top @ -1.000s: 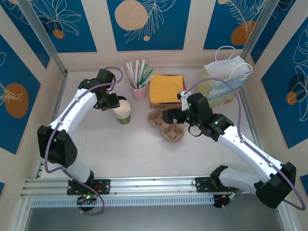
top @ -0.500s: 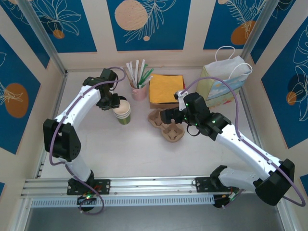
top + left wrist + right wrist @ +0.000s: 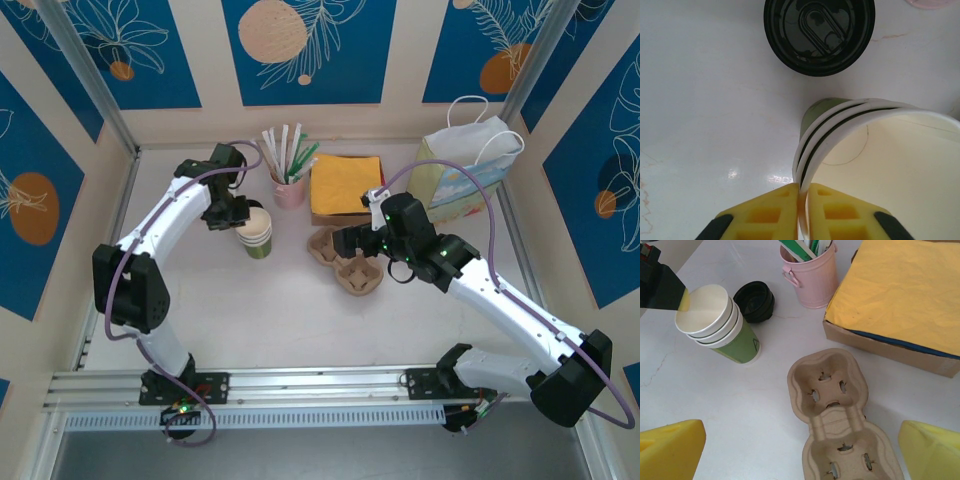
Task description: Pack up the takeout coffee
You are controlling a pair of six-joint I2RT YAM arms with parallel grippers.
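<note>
Three lidless green paper cups (image 3: 725,330) stand nested on the white table, left of the cardboard cup carrier (image 3: 840,410). My left gripper (image 3: 802,187) is shut on the rim of the top cup (image 3: 890,150), one yellow finger inside and one outside. A round black lid (image 3: 819,30) lies on the table just behind the stack (image 3: 256,235). The takeout coffee cups are in view. My right gripper (image 3: 800,450) hangs open above the carrier (image 3: 345,262), touching nothing.
A pink cup of straws (image 3: 290,188) stands behind the stack. A box of yellow napkins (image 3: 344,185) sits behind the carrier, and a paper bag (image 3: 460,180) stands at the back right. Walls close in the table on three sides.
My left gripper has closed onto the top cup's rim, and its arm has shifted slightly. My right gripper has edged a little left above the carrier.
</note>
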